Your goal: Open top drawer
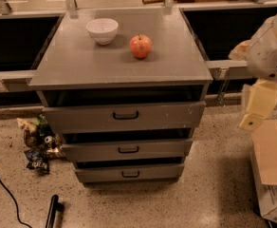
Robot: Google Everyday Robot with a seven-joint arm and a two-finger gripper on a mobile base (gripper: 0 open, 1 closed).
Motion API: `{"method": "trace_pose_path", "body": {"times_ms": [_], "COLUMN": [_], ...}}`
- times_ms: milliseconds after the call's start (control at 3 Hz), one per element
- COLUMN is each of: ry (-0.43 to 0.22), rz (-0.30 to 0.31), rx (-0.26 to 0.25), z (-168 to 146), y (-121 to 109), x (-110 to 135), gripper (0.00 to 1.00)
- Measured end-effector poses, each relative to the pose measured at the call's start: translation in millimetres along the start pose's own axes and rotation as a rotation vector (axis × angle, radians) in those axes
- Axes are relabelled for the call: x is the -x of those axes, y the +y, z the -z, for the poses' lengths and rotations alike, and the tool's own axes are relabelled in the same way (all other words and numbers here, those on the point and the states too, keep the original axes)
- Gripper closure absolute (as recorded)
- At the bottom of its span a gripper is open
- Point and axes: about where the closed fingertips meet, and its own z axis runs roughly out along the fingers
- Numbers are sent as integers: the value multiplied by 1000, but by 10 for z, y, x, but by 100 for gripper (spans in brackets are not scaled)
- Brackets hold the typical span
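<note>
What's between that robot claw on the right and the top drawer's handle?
Nothing: in the camera view, only bare floor and drawer front separate the gripper at right from the top drawer handle.
</note>
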Motion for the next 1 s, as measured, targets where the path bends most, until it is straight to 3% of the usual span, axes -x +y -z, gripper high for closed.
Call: {"method": "trace_pose_path", "body": {"times_ms": [667, 1000], "ry": [-83, -125], "rz": [168, 191], "rx": [72, 149], "z": [-1025, -1524], "y": [78, 136], "x": [210, 280], "gripper": [0, 0]}}
